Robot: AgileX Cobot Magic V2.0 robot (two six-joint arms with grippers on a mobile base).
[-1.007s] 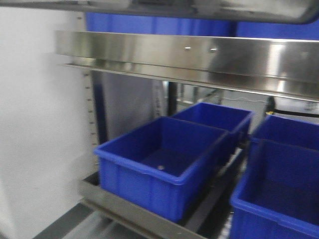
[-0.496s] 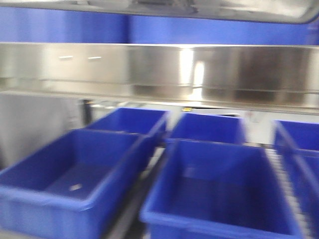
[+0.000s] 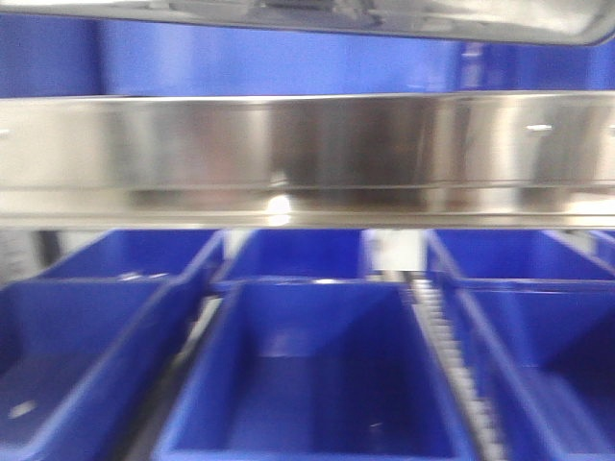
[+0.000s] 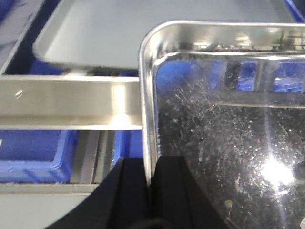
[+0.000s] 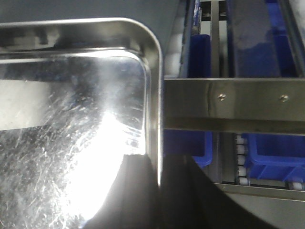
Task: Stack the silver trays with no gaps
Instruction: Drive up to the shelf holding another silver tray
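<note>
Aloft, both arms hold one silver tray over a rack of blue bins. The left gripper pinches the tray's left rim near a rounded corner, and the right gripper clamps the right rim likewise. A brushed-steel rail crosses beyond the tray, above the bins. The step in hand appears to be the carry toward the stack. A grey round-cornered panel lies farther off; whether it is another tray cannot be told. Next, the rims need squaring over a lower tray, then an even descent.
</note>
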